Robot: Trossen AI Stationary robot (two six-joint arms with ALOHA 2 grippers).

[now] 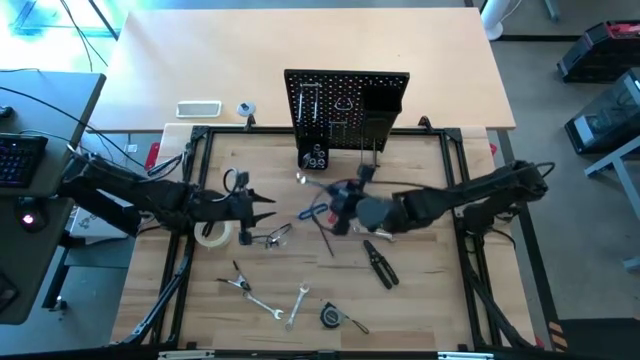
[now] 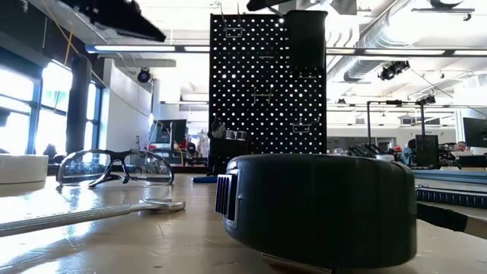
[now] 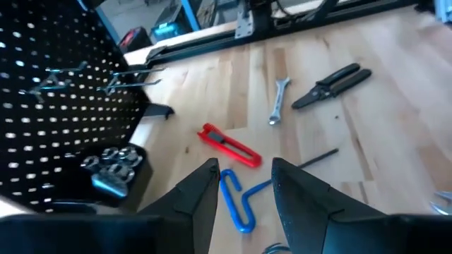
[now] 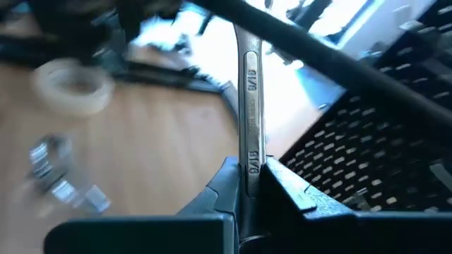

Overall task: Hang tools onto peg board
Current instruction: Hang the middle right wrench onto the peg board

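Currently carrying a silver wrench (image 4: pixel 252 106) toward the peg board (image 1: pixel 346 108), pinching it by its lower shank in the right gripper (image 4: pixel 248 189) with the fingers pressed tight on both flats, the wrench standing up lengthwise from the jaws. Hovering just in front of the board's foot in the high view, above the middle of the tabletop (image 1: pixel 430 295). Judging the step as transport before hanging: wrench lifted clear, not yet on a hook.

Waiting with the left gripper (image 3: pixel 244 185) spread and empty, high over the tabletop near the pale tape roll (image 1: pixel 214 235) and the clear glasses (image 1: pixel 272 236), looking down on the blue-handled hex key (image 3: pixel 236 201) and the red-handled tool (image 3: pixel 230 145).

Lying loose meanwhile: black-handled pliers (image 1: pixel 380 262) to the right, further wrenches (image 1: pixel 262 298) nearer the front edge.

Calling next, probably, for raising the wrench to a free hook (image 3: pixel 138 82), lining its ring end with the hook tip, sliding it on, then easing the jaws apart. Risking a swing or slip if misaligned.
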